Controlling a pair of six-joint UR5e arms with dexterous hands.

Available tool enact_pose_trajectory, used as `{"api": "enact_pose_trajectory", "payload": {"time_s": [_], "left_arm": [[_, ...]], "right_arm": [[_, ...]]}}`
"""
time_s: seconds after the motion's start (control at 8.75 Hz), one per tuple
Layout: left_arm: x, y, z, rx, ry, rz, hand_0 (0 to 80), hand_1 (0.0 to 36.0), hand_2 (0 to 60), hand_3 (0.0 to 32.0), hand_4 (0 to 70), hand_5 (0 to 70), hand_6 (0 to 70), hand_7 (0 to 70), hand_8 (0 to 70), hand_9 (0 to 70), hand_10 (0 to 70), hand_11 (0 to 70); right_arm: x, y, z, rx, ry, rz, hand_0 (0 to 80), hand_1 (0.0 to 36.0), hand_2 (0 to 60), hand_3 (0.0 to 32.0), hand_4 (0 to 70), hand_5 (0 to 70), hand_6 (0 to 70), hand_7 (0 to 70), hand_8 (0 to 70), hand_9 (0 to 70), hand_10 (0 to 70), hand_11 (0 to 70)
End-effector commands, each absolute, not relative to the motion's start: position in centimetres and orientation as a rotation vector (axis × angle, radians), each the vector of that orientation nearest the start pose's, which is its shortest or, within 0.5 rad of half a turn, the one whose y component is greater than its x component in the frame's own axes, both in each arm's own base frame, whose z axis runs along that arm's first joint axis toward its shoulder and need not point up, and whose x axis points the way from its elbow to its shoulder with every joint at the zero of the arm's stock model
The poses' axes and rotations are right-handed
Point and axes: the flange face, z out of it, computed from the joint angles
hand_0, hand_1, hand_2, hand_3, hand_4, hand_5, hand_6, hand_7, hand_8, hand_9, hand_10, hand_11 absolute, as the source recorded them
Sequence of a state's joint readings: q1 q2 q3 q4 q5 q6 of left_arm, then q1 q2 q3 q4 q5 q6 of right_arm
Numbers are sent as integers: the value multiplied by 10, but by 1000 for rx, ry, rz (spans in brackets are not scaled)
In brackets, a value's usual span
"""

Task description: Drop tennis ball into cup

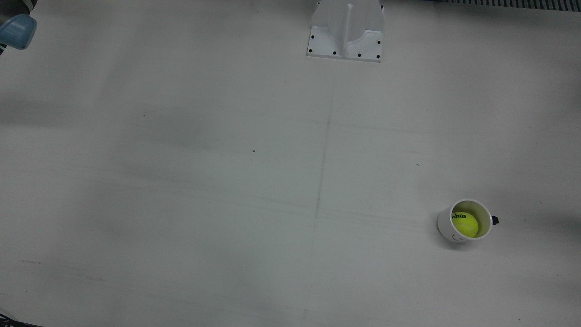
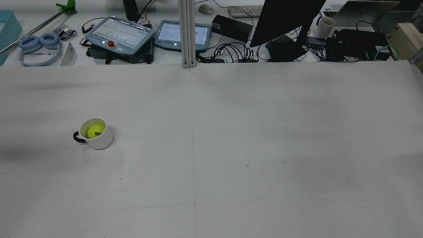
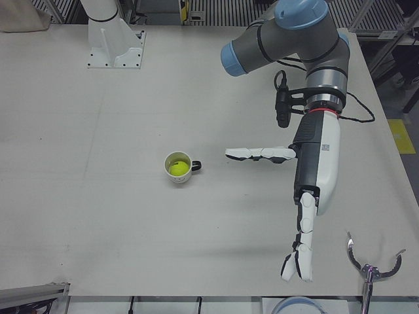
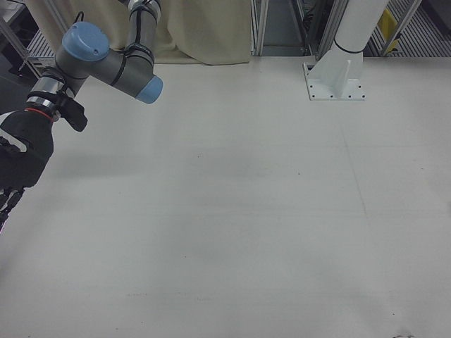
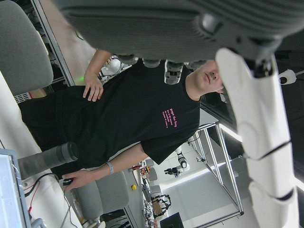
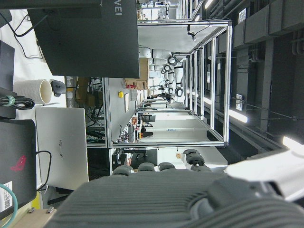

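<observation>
I see the yellow felt tennis ball (image 3: 177, 169) resting inside the white ceramic cup (image 3: 178, 167), upright on the pale tabletop (image 3: 98, 196). My left hand (image 3: 313, 171) hangs well apart from it, white fingers (image 3: 258, 154) spread, empty. My right hand (image 4: 17, 160): open and empty

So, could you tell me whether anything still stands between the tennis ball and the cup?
Nothing does: the tennis ball already lies inside the cup. The left hand hangs open off to the cup's handle side, holding nothing.
</observation>
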State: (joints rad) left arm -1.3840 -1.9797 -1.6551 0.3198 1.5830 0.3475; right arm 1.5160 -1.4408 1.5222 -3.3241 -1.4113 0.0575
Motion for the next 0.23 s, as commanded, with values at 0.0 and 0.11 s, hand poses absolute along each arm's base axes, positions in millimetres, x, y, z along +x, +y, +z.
{"api": "enact_pose_trajectory", "payload": {"time_s": [0.0, 0.11], "left_arm": [[-7, -633, 460, 55, 2144, -1726, 491, 202, 66, 0, 0, 12, 10, 135, 0, 13, 0, 0], [-8, -625, 478, 39, 2121, -1735, 488, 197, 73, 0, 0, 16, 45, 126, 7, 11, 0, 0]], "right_arm": [[122, -540, 659, -73, 2041, -2241, 0, 0, 0, 0, 0, 0, 0, 0, 0, 0, 0, 0], [121, -539, 664, -71, 2030, -2252, 0, 0, 0, 0, 0, 0, 0, 0, 0, 0, 0, 0]]}}
